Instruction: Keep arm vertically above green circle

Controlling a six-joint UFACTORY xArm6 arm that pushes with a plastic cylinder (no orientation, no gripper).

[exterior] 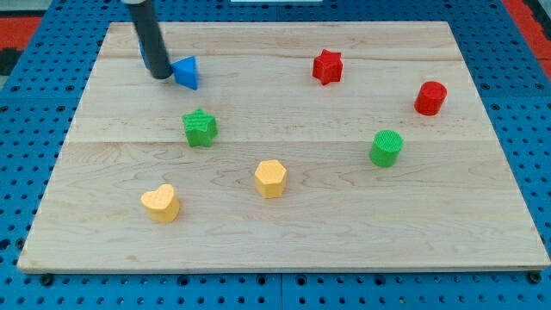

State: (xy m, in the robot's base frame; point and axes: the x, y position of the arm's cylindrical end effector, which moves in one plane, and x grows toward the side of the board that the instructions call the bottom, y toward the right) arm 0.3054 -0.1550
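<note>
The green circle (pixel 386 148) stands on the wooden board at the view's right of centre. My tip (pixel 160 74) is at the view's upper left, far from the green circle, touching or nearly touching the left side of the blue triangle (pixel 187 72). A bit of another blue block (pixel 143 53) shows behind the rod; its shape is hidden.
A green star (pixel 200 127) lies below my tip. A red star (pixel 327 66) and a red circle (pixel 430 98) are at the upper right. A yellow heart (pixel 161 203) and a yellow hexagon (pixel 270 178) are near the bottom. The board (pixel 284 241) lies on a blue pegboard.
</note>
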